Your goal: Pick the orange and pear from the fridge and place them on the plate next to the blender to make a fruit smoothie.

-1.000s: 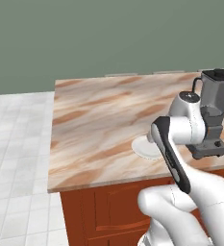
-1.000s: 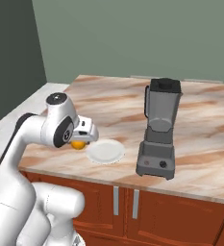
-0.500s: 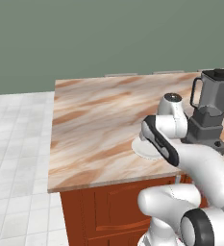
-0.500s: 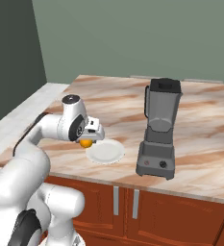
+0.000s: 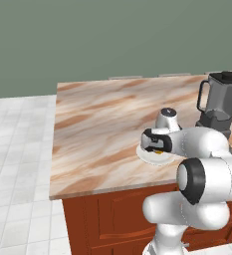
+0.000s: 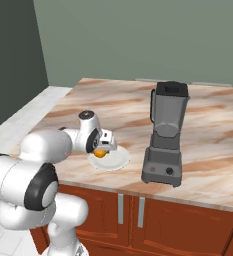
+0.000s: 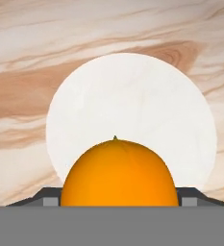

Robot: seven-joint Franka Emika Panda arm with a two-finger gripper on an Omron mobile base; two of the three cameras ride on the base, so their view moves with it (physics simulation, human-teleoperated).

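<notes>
Orange [image 7: 119,173] (stem nub seemingly toward plate [image 7: 132,96]) in gripper [image 6: 102,150]

Bright orange [image 7: 119,173] held above white plate [image 7: 132,96] beside grey blender [image 6: 164,135].

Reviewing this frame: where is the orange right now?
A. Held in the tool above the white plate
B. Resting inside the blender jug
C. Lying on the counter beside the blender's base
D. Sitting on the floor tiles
A: the orange sits between the fingers of the tool, with the plate directly beneath it.
</notes>
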